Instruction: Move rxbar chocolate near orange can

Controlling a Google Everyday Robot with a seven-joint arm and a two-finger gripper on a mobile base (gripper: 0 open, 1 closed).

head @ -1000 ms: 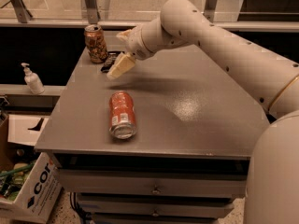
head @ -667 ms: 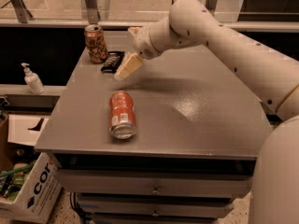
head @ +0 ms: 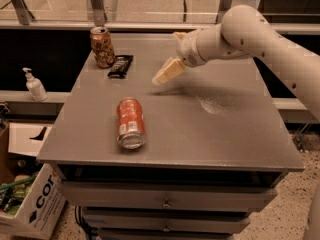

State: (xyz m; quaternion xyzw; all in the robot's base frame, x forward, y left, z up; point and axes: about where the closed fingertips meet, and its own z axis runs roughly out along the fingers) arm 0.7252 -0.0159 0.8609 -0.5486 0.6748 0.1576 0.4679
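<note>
The rxbar chocolate [head: 120, 66], a dark flat bar with pale print, lies on the grey table [head: 225, 134] at the back left. It sits just right of the orange can [head: 102, 46], which stands upright with a silver top. My gripper [head: 166, 73] hangs above the table's back middle, to the right of the bar and apart from it. It holds nothing.
A red-orange can [head: 130, 123] with a white label panel lies on its side near the table's front left. A white pump bottle [head: 35, 84] stands on a ledge to the left. A cardboard box [head: 30, 204] sits on the floor at lower left.
My gripper has moved right and away from the bar, which stays lying beside the orange can. The cans have not moved.
</note>
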